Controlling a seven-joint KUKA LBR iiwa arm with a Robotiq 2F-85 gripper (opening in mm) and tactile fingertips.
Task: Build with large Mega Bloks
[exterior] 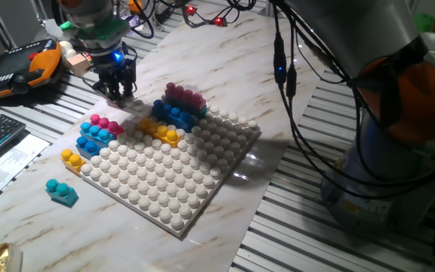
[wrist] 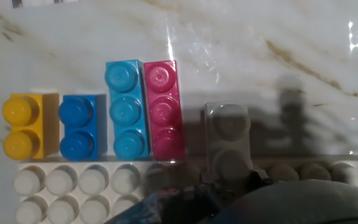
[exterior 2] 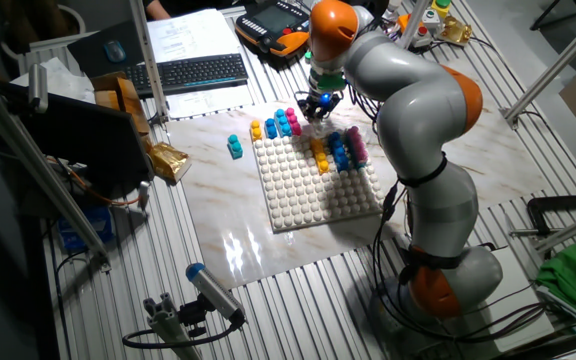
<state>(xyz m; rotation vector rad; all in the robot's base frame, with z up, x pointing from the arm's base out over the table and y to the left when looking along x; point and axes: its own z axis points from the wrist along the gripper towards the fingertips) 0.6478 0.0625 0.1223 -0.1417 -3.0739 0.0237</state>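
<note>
Now you see the gripper (exterior: 119, 92) low over the marble just beside the baseplate (exterior: 165, 189), at its far edge; its fingers are closed on something. Along that same edge lie four bricks in a row: yellow (wrist: 27, 126), blue (wrist: 81, 127), light blue (wrist: 126, 109), pink (wrist: 162, 109). On the baseplate stand more bricks (exterior: 178, 109). One teal brick (exterior: 61, 192) lies alone, well apart from the baseplate.

Silver-grey arm (exterior 2: 418, 110), orange joint bands, black cables
</note>
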